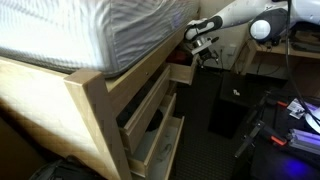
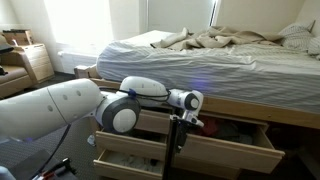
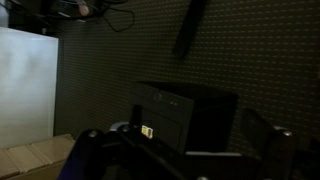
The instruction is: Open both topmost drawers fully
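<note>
The pale-wood bed-frame unit has several drawers pulled out. In an exterior view a topmost drawer juts out at the far end, just below the mattress; my gripper hangs right above and beside it. A nearer topmost drawer stands partly out. In an exterior view my gripper points down in front of an open upper drawer, with a lower drawer out beneath. In the wrist view the dark fingers stand wide apart with nothing between them. Contact with the drawer cannot be told.
A mattress with rumpled bedding lies on the frame. A black box stands on the dark carpet near the drawers; it also shows in the wrist view. Cables and gear lie on the floor beyond. A small wooden nightstand stands by the bed.
</note>
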Robot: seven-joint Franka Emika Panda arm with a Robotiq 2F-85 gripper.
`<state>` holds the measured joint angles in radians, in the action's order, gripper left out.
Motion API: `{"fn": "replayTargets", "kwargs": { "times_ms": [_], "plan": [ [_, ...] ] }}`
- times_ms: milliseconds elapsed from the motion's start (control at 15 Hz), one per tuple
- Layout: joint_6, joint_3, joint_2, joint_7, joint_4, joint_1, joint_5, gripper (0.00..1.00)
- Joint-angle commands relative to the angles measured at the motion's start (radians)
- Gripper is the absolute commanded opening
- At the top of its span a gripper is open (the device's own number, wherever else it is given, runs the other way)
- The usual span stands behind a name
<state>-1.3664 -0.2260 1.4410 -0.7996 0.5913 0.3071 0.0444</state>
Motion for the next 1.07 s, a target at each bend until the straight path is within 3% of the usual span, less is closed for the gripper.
{"fn": "replayTargets", "kwargs": {
  "times_ms": [0, 200, 533, 733, 1000],
  "plan": [
    [0.019, -0.008, -0.010, 0.032, 0.003, 0.017, 0.008, 1.00],
    [0.019, -0.008, -0.063, 0.056, 0.011, 0.038, 0.001, 1.00],
    [-0.150, -0.038, -0.123, -0.040, -0.044, 0.045, 0.006, 1.00],
    [-0.324, -0.018, -0.090, -0.114, -0.071, 0.065, -0.027, 1.00],
    [-0.629, 0.039, 0.044, -0.220, -0.061, 0.084, -0.123, 1.00]
  ]
}}
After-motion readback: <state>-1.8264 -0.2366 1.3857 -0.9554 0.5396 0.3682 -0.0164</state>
